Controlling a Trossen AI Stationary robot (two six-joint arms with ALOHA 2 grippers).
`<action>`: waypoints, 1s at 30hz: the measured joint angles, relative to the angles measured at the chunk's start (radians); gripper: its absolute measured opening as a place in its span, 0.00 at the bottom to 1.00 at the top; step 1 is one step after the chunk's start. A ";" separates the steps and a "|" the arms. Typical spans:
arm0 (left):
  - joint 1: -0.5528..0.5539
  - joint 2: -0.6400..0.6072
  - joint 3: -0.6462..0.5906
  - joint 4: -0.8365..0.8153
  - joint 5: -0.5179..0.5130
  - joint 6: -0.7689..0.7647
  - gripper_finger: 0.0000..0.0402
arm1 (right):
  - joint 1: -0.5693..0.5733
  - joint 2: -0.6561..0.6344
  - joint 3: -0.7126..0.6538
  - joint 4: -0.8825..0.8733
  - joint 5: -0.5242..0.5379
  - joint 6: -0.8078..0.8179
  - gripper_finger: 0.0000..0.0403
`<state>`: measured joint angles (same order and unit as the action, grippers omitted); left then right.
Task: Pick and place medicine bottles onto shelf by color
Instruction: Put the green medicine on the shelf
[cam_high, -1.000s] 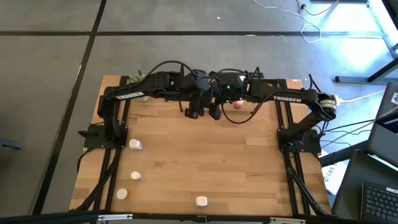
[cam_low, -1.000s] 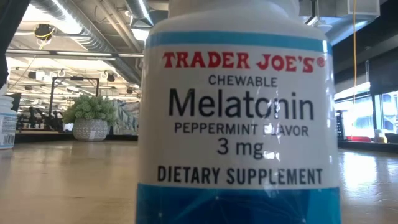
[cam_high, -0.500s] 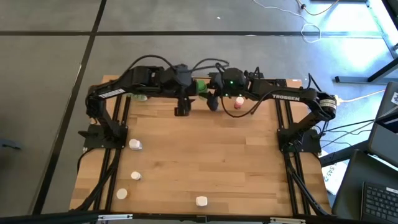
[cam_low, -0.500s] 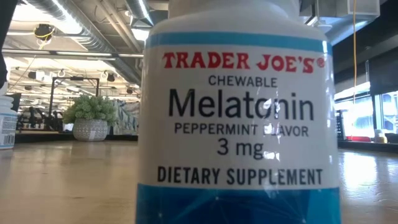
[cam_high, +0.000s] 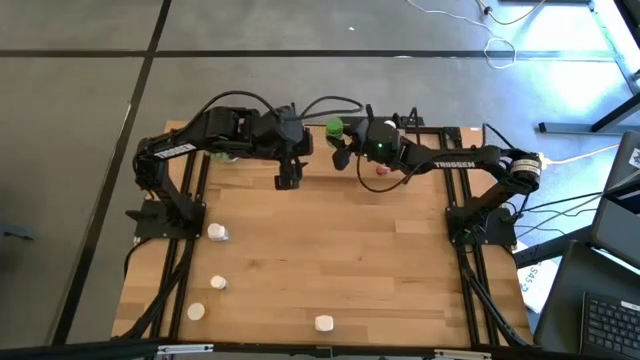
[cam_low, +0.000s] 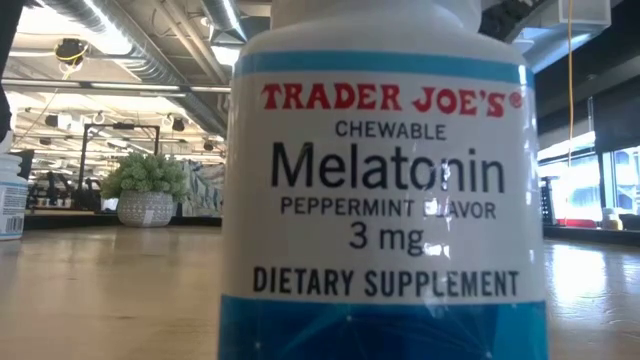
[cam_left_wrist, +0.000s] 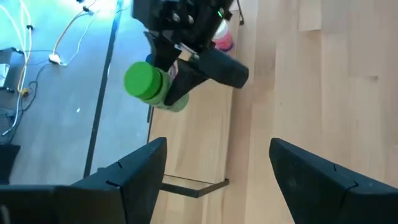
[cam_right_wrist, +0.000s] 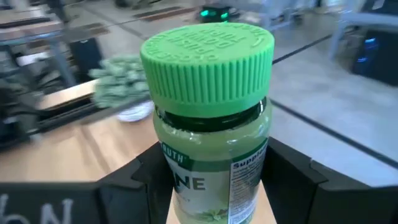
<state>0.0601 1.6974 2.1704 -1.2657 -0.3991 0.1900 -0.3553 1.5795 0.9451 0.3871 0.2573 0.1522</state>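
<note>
A green bottle (cam_right_wrist: 208, 124) is gripped by the right end effector (cam_high: 341, 157) at twelve o'clock. The left end effector (cam_high: 287, 180) is held open. Four white bottles (cam_high: 217, 232) are left between six and nine o'clock on the bench (cam_high: 330, 250).

Potted plant (cam_low: 146, 190) at tabletop's far left corner; wooden tabletop (cam_high: 330, 255) bare at centre; laptop (cam_high: 612, 320) off right edge.

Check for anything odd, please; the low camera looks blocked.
Yes: a white-and-blue melatonin bottle stands right before the low camera, hiding most of the table. Otherwise nothing looks wrong; the right gripper holds a green-capped green bottle upright, and nothing is spilled.
</note>
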 joint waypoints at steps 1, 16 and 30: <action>0.000 0.000 0.000 0.000 -0.001 0.000 0.69 | 0.002 0.006 -0.017 0.022 0.013 0.000 0.50; 0.000 0.000 0.001 -0.027 0.000 -0.014 0.69 | 0.092 0.103 -0.028 -0.007 0.260 0.080 0.50; 0.000 0.000 0.001 -0.029 0.000 -0.030 0.69 | 0.179 0.102 -0.028 -0.204 0.488 0.273 0.50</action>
<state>0.0601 1.6978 2.1712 -1.2945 -0.3988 0.1596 -0.1762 1.6814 0.9173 0.1833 0.7451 0.4253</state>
